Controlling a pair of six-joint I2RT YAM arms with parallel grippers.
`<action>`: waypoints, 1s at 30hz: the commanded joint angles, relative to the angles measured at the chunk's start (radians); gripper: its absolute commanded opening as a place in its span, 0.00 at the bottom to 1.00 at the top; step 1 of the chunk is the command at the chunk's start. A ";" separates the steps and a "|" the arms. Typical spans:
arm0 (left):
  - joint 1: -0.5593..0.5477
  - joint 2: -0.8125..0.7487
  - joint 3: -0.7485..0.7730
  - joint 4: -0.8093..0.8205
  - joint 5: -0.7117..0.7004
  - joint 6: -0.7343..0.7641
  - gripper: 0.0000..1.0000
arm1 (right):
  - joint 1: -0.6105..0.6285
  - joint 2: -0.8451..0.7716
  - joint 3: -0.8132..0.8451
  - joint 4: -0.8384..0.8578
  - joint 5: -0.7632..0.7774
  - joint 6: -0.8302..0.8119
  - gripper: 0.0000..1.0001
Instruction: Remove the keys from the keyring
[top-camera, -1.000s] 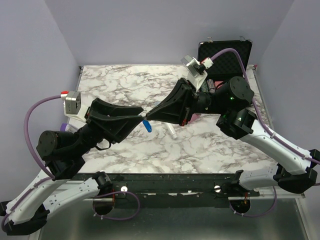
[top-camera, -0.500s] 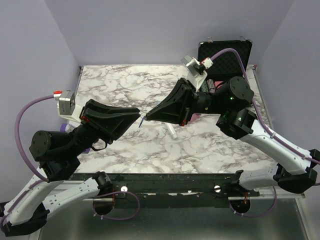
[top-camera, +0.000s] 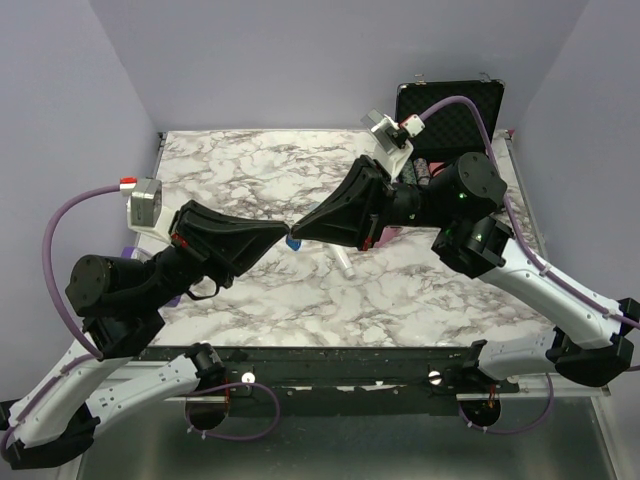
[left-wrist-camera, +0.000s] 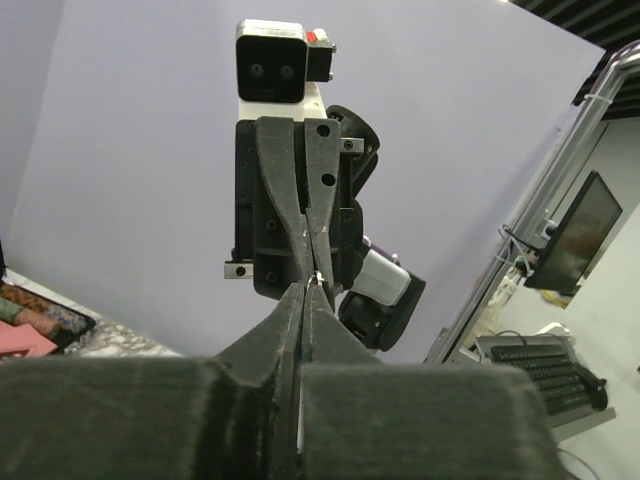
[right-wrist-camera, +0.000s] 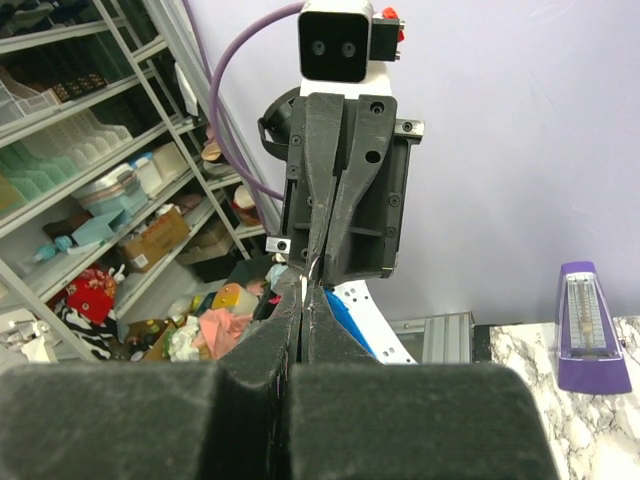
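Observation:
My left gripper (top-camera: 284, 236) and right gripper (top-camera: 298, 237) meet tip to tip above the middle of the marble table (top-camera: 250, 160). Both are shut. A speck of the key's blue head (top-camera: 291, 241) shows where the tips meet. In the left wrist view my left gripper (left-wrist-camera: 308, 290) has a thin pale sliver showing between its pads. A small silver glint, the keyring (left-wrist-camera: 317, 278), sits at its tip against the right fingers. In the right wrist view my right gripper (right-wrist-camera: 306, 292) is shut on the same silver wire of the keyring (right-wrist-camera: 313, 266).
A white microphone (top-camera: 343, 262) lies on the table under the right gripper. An open black case (top-camera: 450, 112) stands at the back right. A purple metronome (right-wrist-camera: 594, 325) stands at the table's left side. Pink items (top-camera: 392, 233) lie by the right arm.
One second ago the blue key hung below the joined tips. The left gripper then drew back to the left and has now returned, shut against the right gripper's tip.

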 joint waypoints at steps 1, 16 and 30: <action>-0.003 0.017 0.031 -0.043 0.024 0.015 0.00 | 0.002 0.007 0.005 0.013 -0.005 -0.002 0.01; -0.007 0.095 0.231 -0.369 0.244 0.200 0.00 | 0.002 0.012 0.039 -0.137 -0.018 -0.047 0.01; -0.007 0.229 0.446 -0.695 0.400 0.384 0.00 | 0.002 0.017 0.041 -0.246 -0.052 -0.060 0.01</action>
